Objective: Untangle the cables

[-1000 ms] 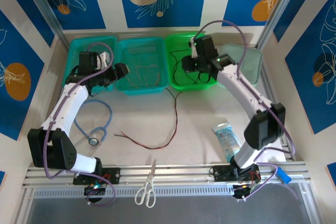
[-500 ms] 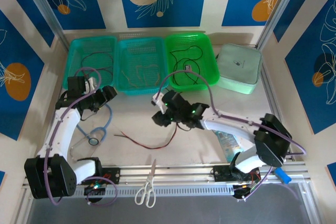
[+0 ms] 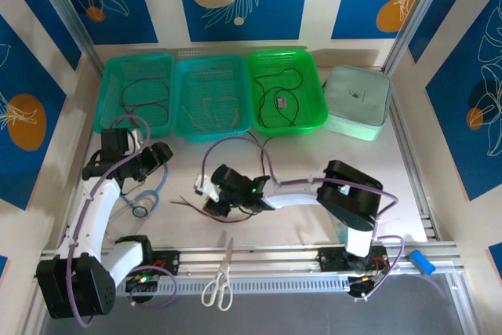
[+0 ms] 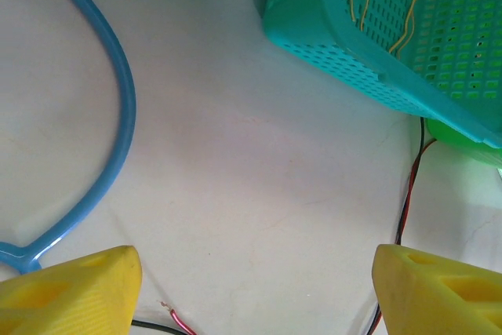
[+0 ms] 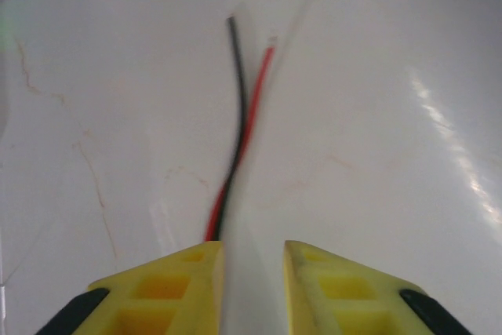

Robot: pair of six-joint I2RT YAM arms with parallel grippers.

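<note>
Top view — a thin red-and-black cable (image 3: 235, 219) lies loose on the pale counter (image 3: 314, 154). It runs from a free end at the left, along the near side, then up toward the far baskets. The right gripper (image 3: 210, 194) sits low over the cable's left stretch. The left gripper (image 3: 161, 153) hangs further left, over the light-blue stethoscope tube (image 3: 157, 182).

Far row, left to right:
- teal perforated plastic basket (image 3: 110, 68) holding a thin dark cable (image 3: 141, 84)
- second teal basket (image 3: 212, 60) with a tan cable (image 3: 213, 103)
- green basket (image 3: 282, 54) with a black cable (image 3: 274, 74)
- pale grey-green pouch (image 3: 357, 103)

White-handled scissors (image 3: 220, 280) lie at the near edge.

Left wrist view: the left gripper (image 4: 255, 292) is released, yellow fingertips (image 4: 70, 292) spread wide with bare counter between them. The stethoscope tube (image 4: 118, 115) curves at the left, and the second teal basket's wall (image 4: 353, 45) is far right. The red-and-black cable (image 4: 406, 209) comes down from the basket edge beside the right fingertip.

Right wrist view — the right gripper (image 5: 252, 272) has its fingertips (image 5: 169, 280) nearly together, with a narrow gap. The red-and-black cable (image 5: 231, 162), twisted with split ends at the far side, runs in to one fingertip's inner edge. It isn't pinched.
</note>
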